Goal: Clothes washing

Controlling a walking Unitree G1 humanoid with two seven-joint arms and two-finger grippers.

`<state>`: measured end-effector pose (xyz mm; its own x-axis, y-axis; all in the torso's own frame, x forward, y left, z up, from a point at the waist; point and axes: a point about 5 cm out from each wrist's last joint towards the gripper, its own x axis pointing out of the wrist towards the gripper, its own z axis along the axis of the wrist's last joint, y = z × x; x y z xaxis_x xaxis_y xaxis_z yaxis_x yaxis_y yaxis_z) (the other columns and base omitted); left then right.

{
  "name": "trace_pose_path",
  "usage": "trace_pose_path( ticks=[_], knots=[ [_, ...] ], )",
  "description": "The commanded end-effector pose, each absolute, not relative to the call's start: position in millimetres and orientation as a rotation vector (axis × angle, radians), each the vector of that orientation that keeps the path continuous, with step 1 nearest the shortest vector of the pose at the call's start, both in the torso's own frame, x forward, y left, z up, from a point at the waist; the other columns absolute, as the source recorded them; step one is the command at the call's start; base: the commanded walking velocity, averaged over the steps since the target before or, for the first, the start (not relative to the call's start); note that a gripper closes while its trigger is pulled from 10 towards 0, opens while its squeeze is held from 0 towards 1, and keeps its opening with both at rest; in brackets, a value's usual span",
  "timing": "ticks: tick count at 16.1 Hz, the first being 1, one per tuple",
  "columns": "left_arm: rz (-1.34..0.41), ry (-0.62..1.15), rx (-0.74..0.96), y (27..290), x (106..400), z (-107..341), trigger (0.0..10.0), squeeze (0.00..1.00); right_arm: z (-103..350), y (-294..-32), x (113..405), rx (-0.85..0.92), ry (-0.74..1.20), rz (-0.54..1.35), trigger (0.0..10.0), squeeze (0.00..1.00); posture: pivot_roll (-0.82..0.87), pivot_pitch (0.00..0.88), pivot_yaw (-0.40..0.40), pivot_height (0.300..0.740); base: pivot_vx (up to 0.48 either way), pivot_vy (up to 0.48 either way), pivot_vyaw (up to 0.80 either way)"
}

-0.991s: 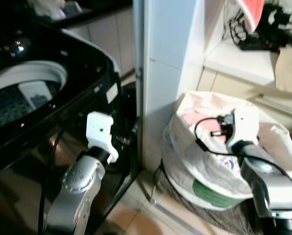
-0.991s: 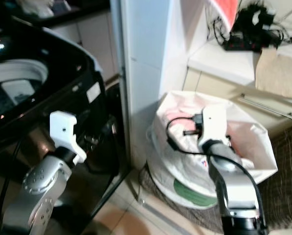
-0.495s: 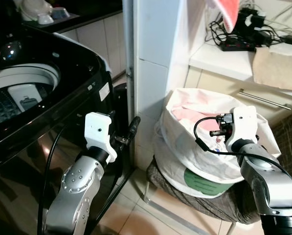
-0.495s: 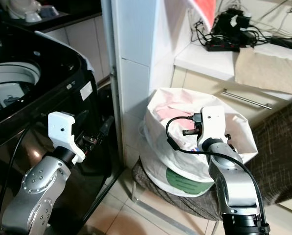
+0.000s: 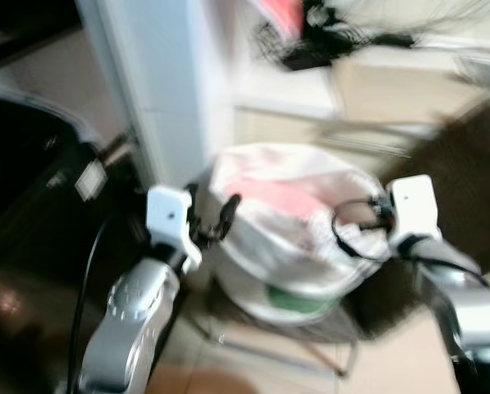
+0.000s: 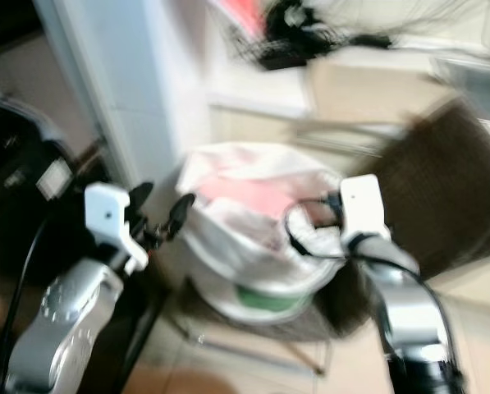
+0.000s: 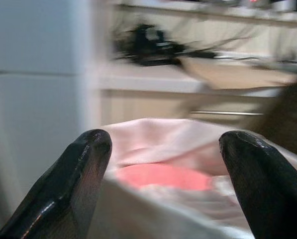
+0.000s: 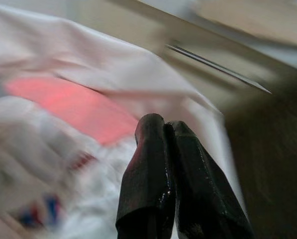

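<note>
Two grippers, one laundry bag, one washer; all four views smeared with blur.

Item: large white fabric laundry bag (image 5: pixel 290 246), mouth open upward, sitting on a dark woven seat with thin metal legs (image 5: pixel 376 295). This bag is the landmark for every entry below. Contents: pale crumpled clothes with a pink garment (image 7: pixel 163 176) lying near the top, plus a white piece with red and blue print (image 8: pixel 39 209) lower down.

Item: left gripper (image 5: pixel 212 215), just beside the bag's rim on the washer side, level with the mouth. Its two black fingers (image 7: pixel 73 184) stand wide apart and hold nothing; the wrist camera looks between them straight over the rim at the pink garment.

Item: right gripper (image 8: pixel 175 179), at the bag's opposite rim, above the clothes. Fingers pressed together, nothing between them.

Item: glossy black top-loading washing machine (image 5: pixel 31 238), beyond the left gripper from the bag, near it but apart, a white tiled pillar (image 5: pixel 158 82) standing behind the gap.

Item: pale counter (image 5: pixel 409 61) behind the bag, carrying a tangle of black cables (image 5: pixel 327 37).

Step in hand, by judgement: squaring up to the bag for a first grab of clothes. To do it well, let the body settle so the blur clears before reaching. The left gripper is already spread and aimed, so it suits the pick: go down over the rim, not through the bag wall, sink the fingers into the pink garment's bulk, then close. The right gripper would need to part its fingers before helping; meanwhile it could steady the rim.
</note>
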<state>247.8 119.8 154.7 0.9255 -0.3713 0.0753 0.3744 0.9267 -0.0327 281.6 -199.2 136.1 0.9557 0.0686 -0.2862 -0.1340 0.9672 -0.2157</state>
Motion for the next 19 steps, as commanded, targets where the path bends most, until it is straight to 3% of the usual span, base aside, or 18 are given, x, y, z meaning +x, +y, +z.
trace_pose_path(
  ticks=[1, 4, 19],
  knots=[
    [-0.355, -0.061, -0.036, 127.1, 247.7, 154.3, 10.0, 0.0, 136.6, -179.4, 282.9, -0.192, 0.269, 0.173, 10.0, 0.0, -0.01, 0.027, -0.006, 0.74, 0.472, 0.0, 0.8],
    [-0.349, -0.063, -0.04, 128.4, 246.9, 154.1, 10.0, 0.0, 135.9, -181.9, 283.3, -0.169, 0.272, 0.164, 10.0, 0.0, -0.01, 0.028, -0.004, 0.74, 0.446, 0.0, 0.22],
    [-0.409, -0.033, -0.015, 126.1, 245.4, 147.9, 10.0, 0.0, 127.6, -182.8, 277.6, -0.137, 0.316, 0.132, 10.0, 0.0, -0.01, 0.011, 0.006, 0.74, 0.0, 0.0, 0.0]
  ],
)
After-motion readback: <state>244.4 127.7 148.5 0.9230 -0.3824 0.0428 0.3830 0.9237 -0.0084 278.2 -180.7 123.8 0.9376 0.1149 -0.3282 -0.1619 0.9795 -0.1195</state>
